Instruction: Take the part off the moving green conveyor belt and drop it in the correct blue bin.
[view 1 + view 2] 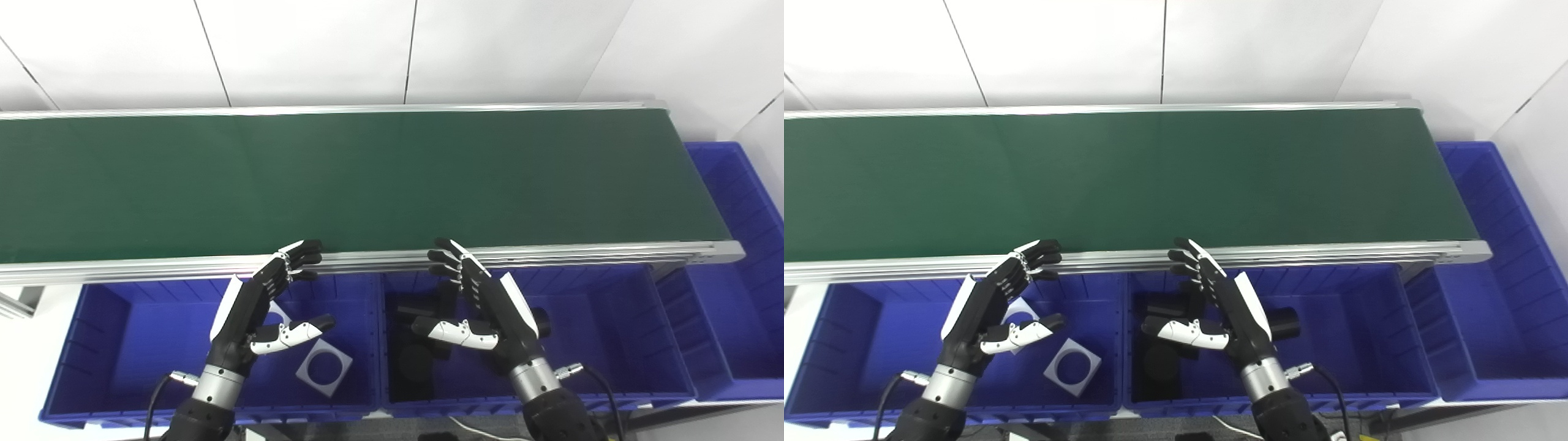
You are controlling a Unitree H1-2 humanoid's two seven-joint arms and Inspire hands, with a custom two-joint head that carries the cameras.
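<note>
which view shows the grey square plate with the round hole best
The right eye view: the grey square plate lies wholly clear in the left blue bin. In the left eye view it shows too, nearer the left hand.

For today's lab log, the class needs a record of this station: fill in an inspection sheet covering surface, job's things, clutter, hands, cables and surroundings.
Surface: green conveyor belt, no part on it.
Job's things: left blue bin holds white square plates with round holes; middle blue bin holds black parts; right blue bin shows nothing inside.
Clutter: nothing seen.
Hands: left hand and right hand open, holding nothing, above the bins beside the belt's near rail.
Cables: thin black cable at each wrist.
Surroundings: white panelled wall.
</note>
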